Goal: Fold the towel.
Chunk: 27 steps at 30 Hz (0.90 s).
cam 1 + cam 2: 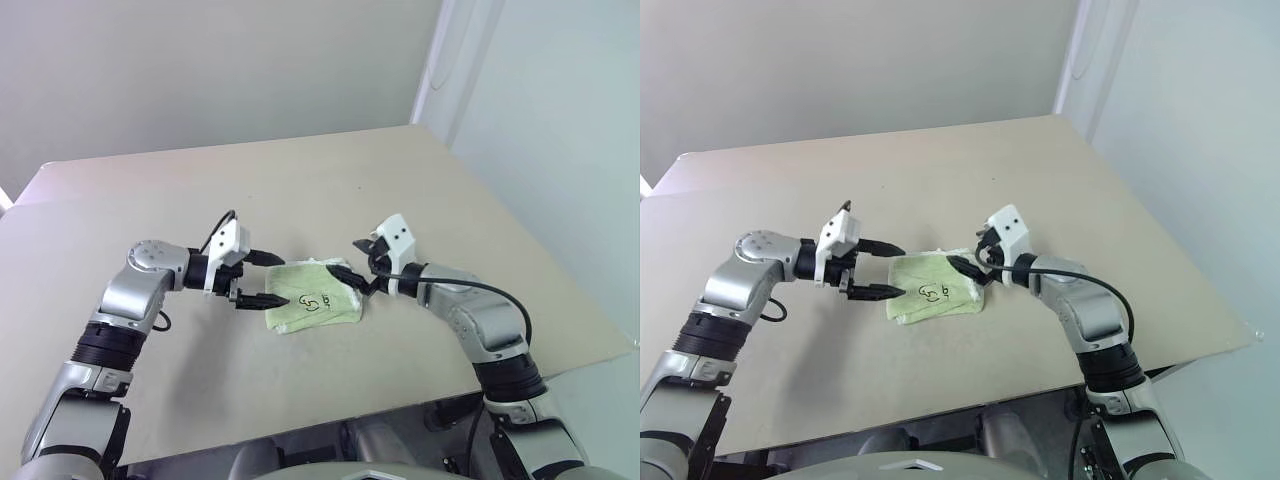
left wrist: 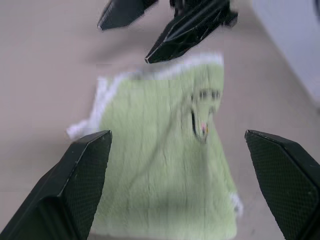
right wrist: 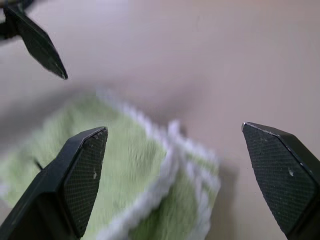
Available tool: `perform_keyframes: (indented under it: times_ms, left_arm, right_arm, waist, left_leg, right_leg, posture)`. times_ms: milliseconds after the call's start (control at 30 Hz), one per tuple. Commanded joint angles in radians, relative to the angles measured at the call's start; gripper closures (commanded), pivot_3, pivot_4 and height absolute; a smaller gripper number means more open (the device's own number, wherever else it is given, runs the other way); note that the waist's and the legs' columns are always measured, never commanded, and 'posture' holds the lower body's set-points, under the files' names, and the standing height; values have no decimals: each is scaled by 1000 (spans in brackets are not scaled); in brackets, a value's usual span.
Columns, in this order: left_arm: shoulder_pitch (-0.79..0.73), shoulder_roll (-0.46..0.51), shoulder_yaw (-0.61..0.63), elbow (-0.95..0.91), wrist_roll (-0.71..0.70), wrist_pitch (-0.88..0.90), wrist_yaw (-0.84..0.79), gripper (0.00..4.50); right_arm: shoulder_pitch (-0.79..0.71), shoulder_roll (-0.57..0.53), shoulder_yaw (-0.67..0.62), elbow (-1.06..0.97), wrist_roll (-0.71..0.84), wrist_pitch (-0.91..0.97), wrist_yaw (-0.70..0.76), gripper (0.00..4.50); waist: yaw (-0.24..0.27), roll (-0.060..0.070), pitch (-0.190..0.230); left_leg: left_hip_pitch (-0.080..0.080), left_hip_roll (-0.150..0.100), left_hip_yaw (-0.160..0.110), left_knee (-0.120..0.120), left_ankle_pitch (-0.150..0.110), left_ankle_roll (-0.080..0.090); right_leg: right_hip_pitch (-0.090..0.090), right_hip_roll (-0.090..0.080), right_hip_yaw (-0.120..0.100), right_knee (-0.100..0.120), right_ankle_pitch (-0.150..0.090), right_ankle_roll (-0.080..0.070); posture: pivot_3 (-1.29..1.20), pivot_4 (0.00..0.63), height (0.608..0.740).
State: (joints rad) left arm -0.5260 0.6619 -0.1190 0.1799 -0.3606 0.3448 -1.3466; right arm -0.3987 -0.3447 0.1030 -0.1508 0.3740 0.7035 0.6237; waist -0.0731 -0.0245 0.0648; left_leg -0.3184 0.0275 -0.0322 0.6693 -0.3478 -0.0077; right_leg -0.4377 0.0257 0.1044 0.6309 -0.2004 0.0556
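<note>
Towel [image 1: 313, 305] of pale lime-green terry cloth, folded into a small squarish pad, lying flat on the beige matte tabletop [image 1: 330, 180] near the edge closest to the robot, between the two pincers. Showing a whitish stitched edging along its borders and a small dark scribble-like mark [image 1: 312, 303] on the upper face, roughly at the middle of the pad. Looking soft and nubbly, with faint ribbing across the pile in the left wrist view, and layered edges stacking up at one corner in the right wrist view.

Left gripper [image 1: 262, 279], with two black pointed fingers on a white bracket and silver arm, hanging at the pad's 9 o'clock, just beside its edge and slightly above it, fingers spread apart and grasping nothing. Pointing across toward the cloth.

Right gripper [image 1: 351, 262], same black tapered fingers with a textured pad surface, hanging at the pad's 2 o'clock, just over the far right corner, fingers likewise spread and empty. Not clearly touching the cloth.

Tabletop appearing smooth and plain, running back to a pale wall [image 1: 200, 70] at 12 o'clock.
</note>
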Motion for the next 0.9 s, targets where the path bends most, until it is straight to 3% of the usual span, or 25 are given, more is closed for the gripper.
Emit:
perform_keyframes:
  times_ms: [33, 167, 300, 433, 600, 900]
  left_arm:
    - [-16, 32, 53, -16, -8, 21, 28, 8]
    - [9, 50, 72, -32, -24, 59, 44, 8]
    - [162, 107, 126, -177, -30, 33, 71, 8]
    - [245, 148, 171, -277, -68, 63, 81, 8]
    - [319, 205, 180, -352, -93, 83, 63, 8]
    - [333, 146, 123, -355, -56, 55, 126, 8]
  right_arm:
    - [10, -64, 6, -156, 72, -13, 120, 0]
    - [34, -160, 82, -229, 50, -40, 224, 0]
    - [28, -279, 228, -215, -94, -169, 324, 0]
    - [1, -325, 310, -157, -199, -278, 378, 0]
    - [-42, -306, 374, -56, -315, -406, 392, 0]
    - [-75, -188, 430, 79, -457, -516, 330, 0]
  waist:
    - [0, 1, 0]
    - [0, 0, 0]
    - [-9, 1, 0]
    - [-2, -2, 1]
    - [0, -1, 1]
    - [2, -1, 1]
  left_leg:
    - [0, 0, 0, 0, 0, 0]
    - [0, 0, 0, -1, 0, 0]
    - [0, 1, 1, -1, 0, 0]
    - [0, 1, 1, -1, 0, 0]
    - [1, 1, 2, -1, 0, 0]
    - [-1, 1, 2, -1, 0, 0]
  right_leg:
    - [0, 0, 0, 0, 0, 0]
    - [0, 0, 0, 0, -1, 0]
    - [-1, 0, 0, 0, -1, 0]
    - [-2, 0, 0, 0, -1, 0]
    - [-2, 0, 0, 0, -1, 0]
    - [-3, 0, 0, 0, -1, -1]
  posture:
    - [0, 0, 712]
    - [0, 0, 712]
    - [0, 0, 712]
    - [0, 0, 712]
    - [0, 0, 712]
    - [0, 0, 712]
